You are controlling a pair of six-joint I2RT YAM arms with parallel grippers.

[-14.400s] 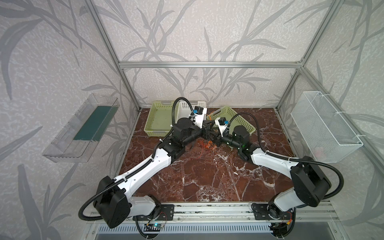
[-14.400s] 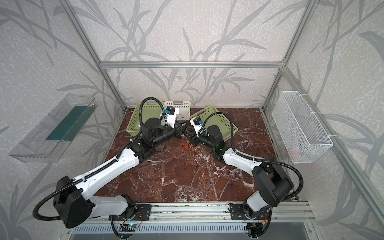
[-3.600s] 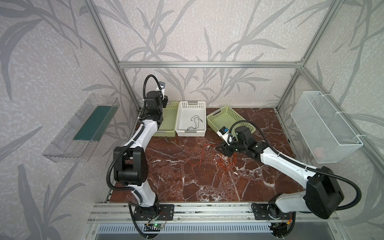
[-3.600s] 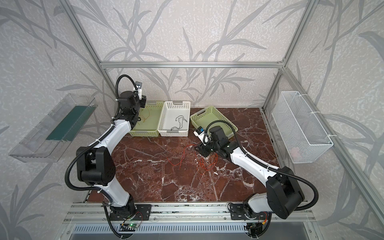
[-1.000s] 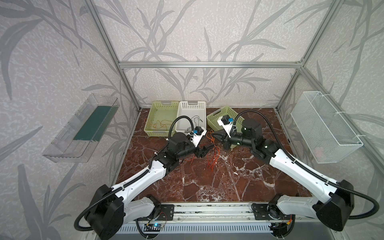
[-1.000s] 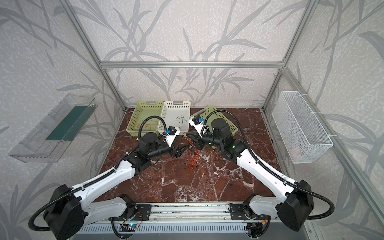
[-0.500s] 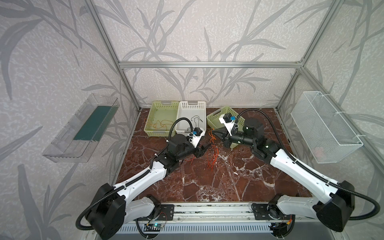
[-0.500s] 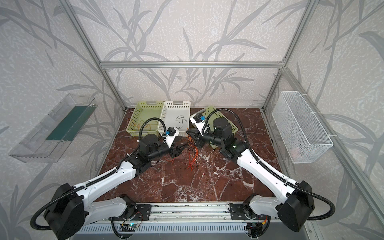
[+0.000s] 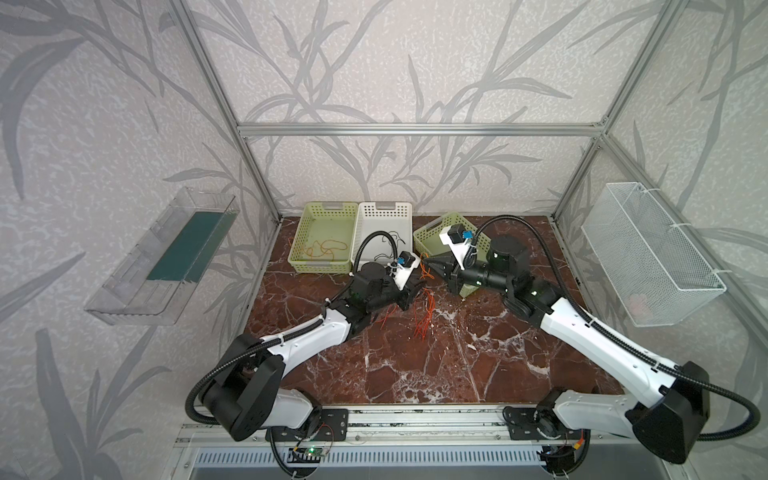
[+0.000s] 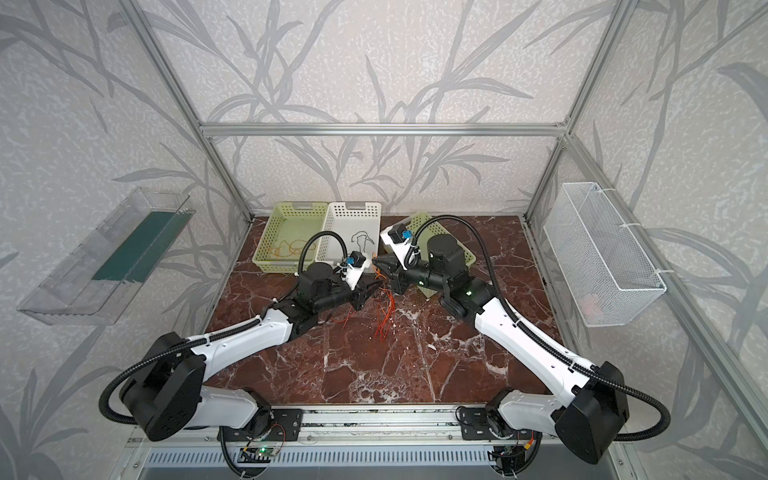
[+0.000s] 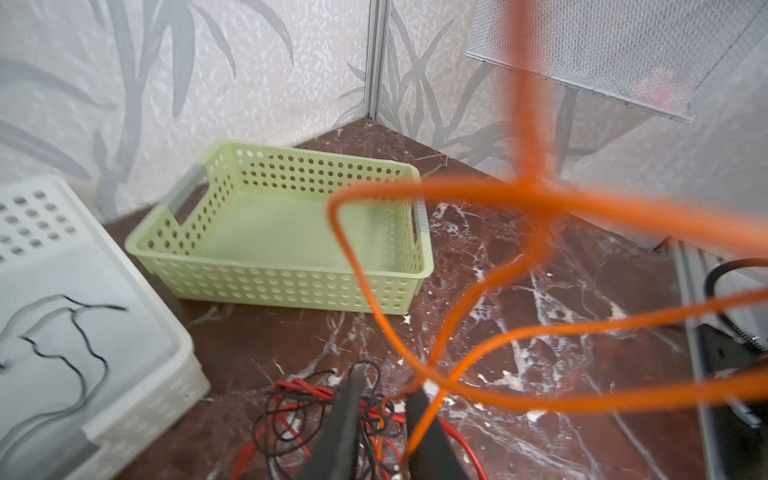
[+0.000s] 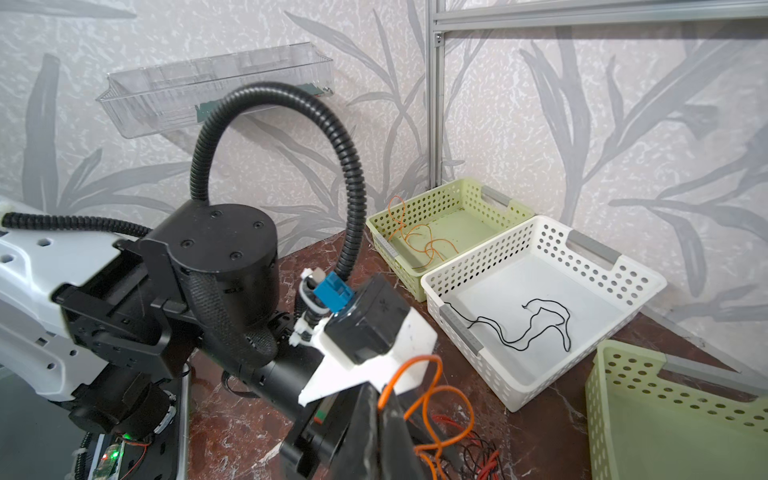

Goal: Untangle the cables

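Snagging is my worry: my right gripper (image 12: 379, 401) is clenched on an orange cable (image 12: 417, 360), held above the tabletop (image 9: 415, 374), while the other cables (image 9: 424, 309) dangle tangled between both arms. My left gripper (image 11: 384, 405) sits nearly closed among strands; whether it pinches one I cannot tell. Pulling apart could tighten knots.
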